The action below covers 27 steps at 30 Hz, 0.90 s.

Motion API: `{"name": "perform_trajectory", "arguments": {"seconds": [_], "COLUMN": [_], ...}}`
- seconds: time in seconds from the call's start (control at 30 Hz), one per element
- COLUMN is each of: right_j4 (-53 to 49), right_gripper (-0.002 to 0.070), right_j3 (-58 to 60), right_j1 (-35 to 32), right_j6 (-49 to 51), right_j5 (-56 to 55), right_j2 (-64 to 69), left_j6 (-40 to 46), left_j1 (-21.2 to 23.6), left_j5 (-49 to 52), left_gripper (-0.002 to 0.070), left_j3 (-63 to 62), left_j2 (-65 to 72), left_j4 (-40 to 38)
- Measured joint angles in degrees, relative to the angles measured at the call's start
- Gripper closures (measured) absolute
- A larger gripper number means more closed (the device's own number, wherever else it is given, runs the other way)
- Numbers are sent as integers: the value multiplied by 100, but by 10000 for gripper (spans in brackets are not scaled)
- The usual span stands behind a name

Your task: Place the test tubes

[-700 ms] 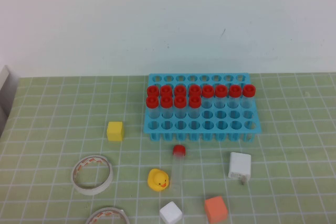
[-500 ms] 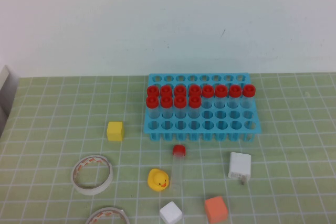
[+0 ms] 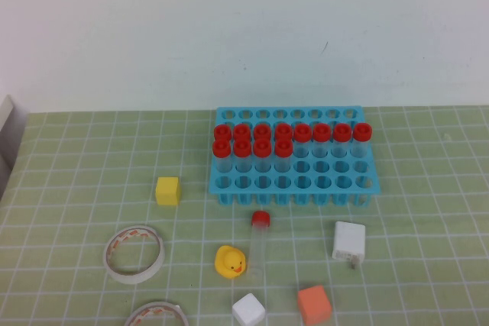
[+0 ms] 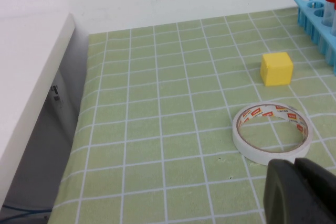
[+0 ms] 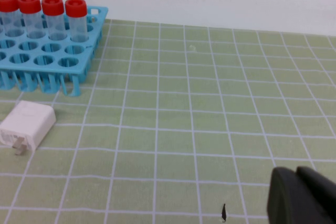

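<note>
The tube (image 3: 260, 246) was crowded on its left by the duck (image 3: 230, 262); bare tabletop (image 3: 302, 243) was left toward the charger (image 3: 348, 241).

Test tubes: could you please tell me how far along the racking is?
Done: twelve tubes stand in the rack. In hand: nothing; the left gripper near the tape and the right gripper over the mat are shut, empty. Left: one tube lies beside the duck.

2nd tape roll (image 3: 157, 313) at table's (image 3: 76, 188) near edge, half cut off. Of left gripper (image 4: 296, 170) & right gripper (image 5: 298, 178) only dark tips show, rest out of frame.
</note>
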Motion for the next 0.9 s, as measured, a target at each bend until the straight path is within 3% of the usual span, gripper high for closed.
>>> {"name": "perform_trajectory", "arguments": {"seconds": [0.67, 0.9], "right_j4": [-331, -386], "right_gripper": [678, 678], "right_j3": [0, 51], "right_j1": [0, 0], "right_j6": [-96, -96], "right_j5": [0, -550], "right_j2": [0, 0], "left_j6": [0, 0], "left_j1": [0, 0], "left_j5": [-23, -997], "left_gripper": [676, 676], "left_j3": [0, 11], "left_j2": [0, 0], "left_j4": [12, 57]}}
